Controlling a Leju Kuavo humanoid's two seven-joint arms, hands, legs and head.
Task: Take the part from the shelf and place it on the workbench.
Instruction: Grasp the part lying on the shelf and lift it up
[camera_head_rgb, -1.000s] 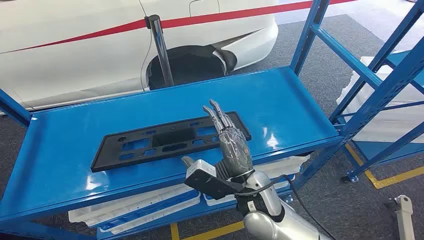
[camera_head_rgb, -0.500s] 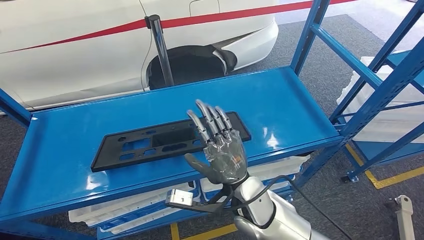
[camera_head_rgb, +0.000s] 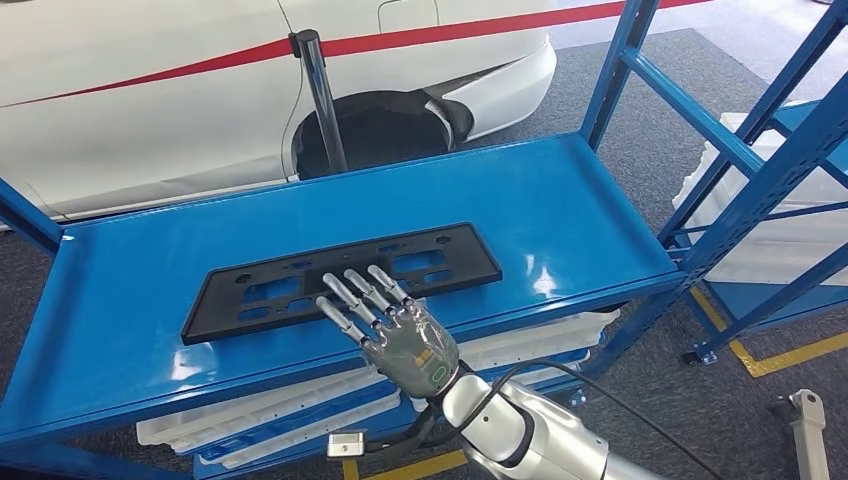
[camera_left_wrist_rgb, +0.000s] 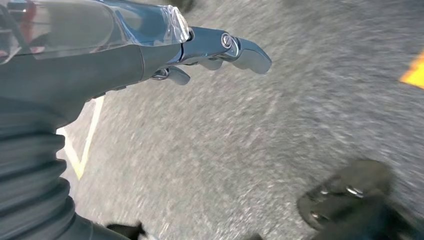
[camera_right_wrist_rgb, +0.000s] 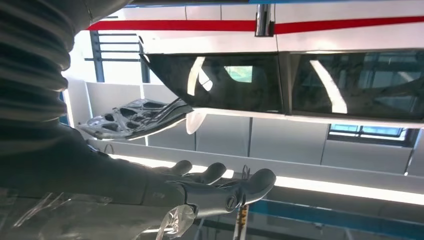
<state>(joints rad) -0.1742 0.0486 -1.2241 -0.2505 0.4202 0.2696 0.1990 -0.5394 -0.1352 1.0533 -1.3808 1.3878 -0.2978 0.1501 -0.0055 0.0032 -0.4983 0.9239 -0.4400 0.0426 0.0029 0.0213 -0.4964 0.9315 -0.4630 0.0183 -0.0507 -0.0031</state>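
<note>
Blue shelf (camera_head_rgb: 120, 330) across mid-frame, black part (camera_head_rgb: 260, 285) lying flat at centre, right hand (camera_head_rgb: 395, 325) lower centre, fingers spread, empty, left hand (camera_left_wrist_rgb: 150, 50) over grey floor, fingers extended, empty.

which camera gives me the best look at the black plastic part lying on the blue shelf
The head view: the whole black part lies flat on the blue shelf, with the right hand open at its near edge. The right wrist view faces the white car instead, and the left wrist view looks down at the floor.
</note>
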